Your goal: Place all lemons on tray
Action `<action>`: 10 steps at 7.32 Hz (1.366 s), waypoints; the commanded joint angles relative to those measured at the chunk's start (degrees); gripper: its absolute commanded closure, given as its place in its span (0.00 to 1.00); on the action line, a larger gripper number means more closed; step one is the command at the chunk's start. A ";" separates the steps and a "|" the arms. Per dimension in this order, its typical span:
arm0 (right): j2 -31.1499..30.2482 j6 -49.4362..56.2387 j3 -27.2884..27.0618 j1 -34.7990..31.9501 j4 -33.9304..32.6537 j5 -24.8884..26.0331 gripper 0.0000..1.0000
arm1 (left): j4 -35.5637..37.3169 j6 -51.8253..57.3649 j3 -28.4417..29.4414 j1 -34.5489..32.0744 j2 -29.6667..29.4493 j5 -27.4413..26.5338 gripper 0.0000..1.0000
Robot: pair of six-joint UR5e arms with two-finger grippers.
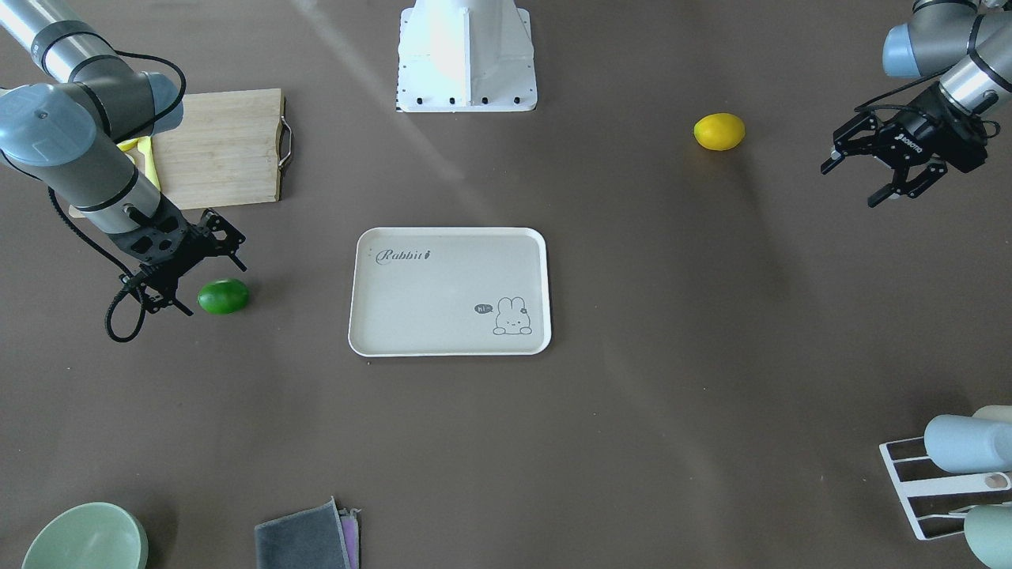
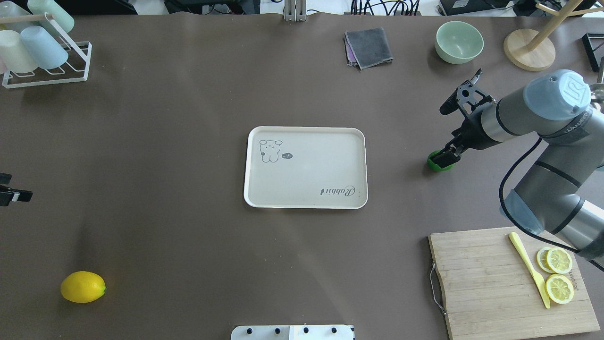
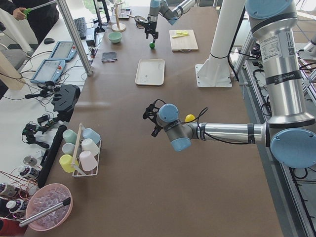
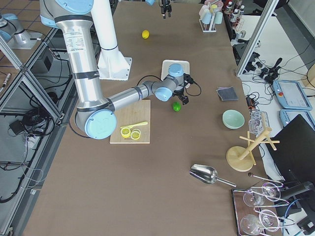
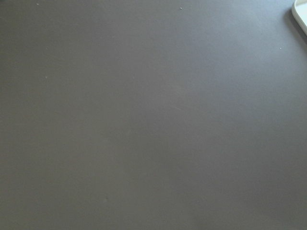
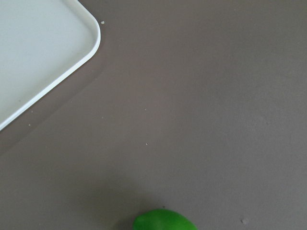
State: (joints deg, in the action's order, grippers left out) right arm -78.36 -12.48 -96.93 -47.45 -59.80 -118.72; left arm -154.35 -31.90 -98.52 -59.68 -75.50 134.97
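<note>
The green lemon (image 1: 223,296) lies on the table, off the tray's side nearest my right arm. My right gripper (image 1: 214,290) hangs open above the table, just beside it. The lemon sits at the bottom edge of the right wrist view (image 6: 163,220), with no fingers in that view. The yellow lemon (image 1: 719,131) lies alone on the other side, near my base (image 2: 83,286). My left gripper (image 1: 850,186) is open and empty, raised beyond the yellow lemon. The cream tray (image 1: 451,230) in the table's middle holds nothing (image 2: 306,127).
A wooden cutting board (image 2: 500,283) with lemon slices (image 2: 559,260) and a yellow knife (image 2: 528,267) lies by my right arm. A green bowl (image 2: 459,41), a grey cloth (image 2: 369,47), a wooden stand (image 2: 528,49) and a cup rack (image 2: 42,52) line the far edge.
</note>
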 commanded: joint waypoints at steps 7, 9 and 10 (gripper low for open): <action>-0.04 1.49 7.54 1.22 9.00 -2.38 0.99 | -3.59 -0.36 0.00 6.41 1.75 0.03 0.02; 0.31 -2.95 6.58 0.43 8.74 -3.35 1.00 | -4.02 -0.36 0.00 8.60 1.76 0.12 0.02; 1.18 -6.38 5.01 -0.62 6.39 -4.83 1.00 | -6.90 -0.10 0.00 10.26 2.71 0.04 0.02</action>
State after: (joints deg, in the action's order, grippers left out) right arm -77.94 -14.75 -90.38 -47.02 -51.49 -122.19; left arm -158.92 -32.20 -98.53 -51.28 -73.53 135.04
